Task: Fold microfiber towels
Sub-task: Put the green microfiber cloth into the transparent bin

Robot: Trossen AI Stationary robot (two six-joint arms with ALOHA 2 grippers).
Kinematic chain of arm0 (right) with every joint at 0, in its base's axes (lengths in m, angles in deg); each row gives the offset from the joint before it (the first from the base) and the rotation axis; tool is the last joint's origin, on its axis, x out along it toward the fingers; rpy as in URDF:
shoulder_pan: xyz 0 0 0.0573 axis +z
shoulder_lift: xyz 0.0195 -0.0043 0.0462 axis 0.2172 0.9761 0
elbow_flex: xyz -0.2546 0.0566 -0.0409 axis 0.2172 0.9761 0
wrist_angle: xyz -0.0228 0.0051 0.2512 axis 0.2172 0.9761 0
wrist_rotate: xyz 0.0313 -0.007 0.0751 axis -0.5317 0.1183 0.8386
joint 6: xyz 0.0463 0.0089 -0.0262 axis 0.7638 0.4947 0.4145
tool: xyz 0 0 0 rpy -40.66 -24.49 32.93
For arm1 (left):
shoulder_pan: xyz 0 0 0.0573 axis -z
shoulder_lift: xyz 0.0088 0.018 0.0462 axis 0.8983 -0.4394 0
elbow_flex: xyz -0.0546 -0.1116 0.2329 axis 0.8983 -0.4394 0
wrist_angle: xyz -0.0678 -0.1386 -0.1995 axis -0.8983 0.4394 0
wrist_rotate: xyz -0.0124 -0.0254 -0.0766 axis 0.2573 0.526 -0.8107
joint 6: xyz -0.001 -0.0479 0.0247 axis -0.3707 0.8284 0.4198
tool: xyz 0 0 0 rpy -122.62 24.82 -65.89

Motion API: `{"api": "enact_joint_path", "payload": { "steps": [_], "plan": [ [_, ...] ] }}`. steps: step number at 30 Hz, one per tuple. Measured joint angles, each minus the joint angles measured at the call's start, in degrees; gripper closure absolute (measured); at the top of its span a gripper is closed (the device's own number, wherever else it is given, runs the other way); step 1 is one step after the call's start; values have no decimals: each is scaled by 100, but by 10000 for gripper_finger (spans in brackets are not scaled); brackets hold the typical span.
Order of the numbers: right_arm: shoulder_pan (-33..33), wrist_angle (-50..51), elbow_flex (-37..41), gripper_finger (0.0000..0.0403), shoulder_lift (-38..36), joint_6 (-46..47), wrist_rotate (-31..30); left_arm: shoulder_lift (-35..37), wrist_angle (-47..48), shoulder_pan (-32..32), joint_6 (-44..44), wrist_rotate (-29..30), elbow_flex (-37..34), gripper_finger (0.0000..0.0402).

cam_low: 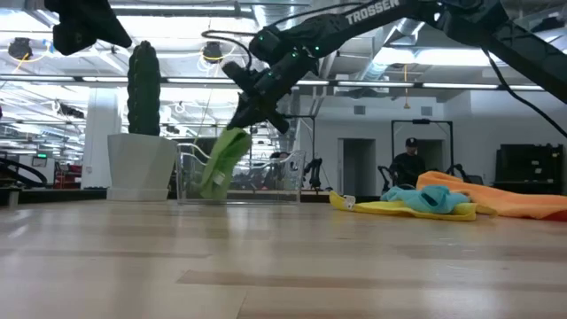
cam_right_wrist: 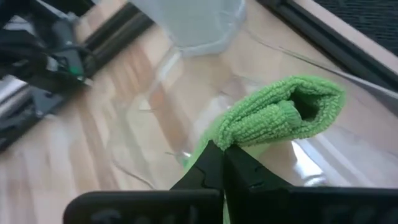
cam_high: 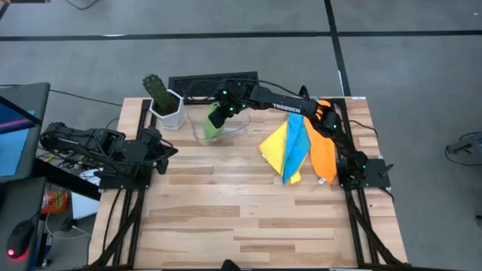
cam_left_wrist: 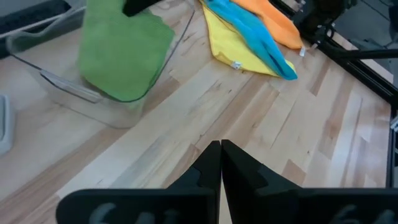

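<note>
My right gripper (cam_high: 219,113) reaches to the table's far side and is shut on a folded green towel (cam_low: 222,164), which hangs over a clear plastic bin (cam_high: 233,129). Three more towels lie spread and overlapping on the table's right part: yellow (cam_high: 275,143), light blue (cam_high: 297,147) and orange (cam_high: 324,150). My left gripper (cam_left_wrist: 221,152) is shut on nothing and waits above the table's left edge. My right gripper pinches the green towel's bunched upper fold (cam_right_wrist: 249,127) between its two fingers, taking several layers. The fingers (cam_low: 252,111) slant down from above. The towel hangs slack below them, its lower end (cam_low: 213,188) down inside the clear bin.
A white pot with a cactus (cam_high: 167,105) stands just left of the bin. A black flat item (cam_high: 215,81) lies at the far edge behind it. The near half of the wooden table (cam_high: 241,218) is bare boards.
</note>
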Motion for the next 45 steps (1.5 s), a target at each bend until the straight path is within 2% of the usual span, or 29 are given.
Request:
{"api": "enact_joint_path", "payload": {
  "steps": [7, 22, 31, 39, 45],
  "plan": [
    [-107, 195, 1, 386, 0, -59, -126, 1, -2, 0, 1, 64, 0, 398],
    [382, -913, 9, 384, 315, 242, 26, 1, -2, 0, 96, 72, 0, 398],
    [98, -190, -2, 380, 308, 110, -38, -1, -4, 0, 149, 72, 0, 398],
    [-64, 329, -2, 324, 363, 79, -55, -3, -4, 0, 149, 72, 0, 398],
    [-110, 738, 2, 257, 291, -167, -801, -3, -4, 0, 149, 72, 0, 398]
  ]
}}
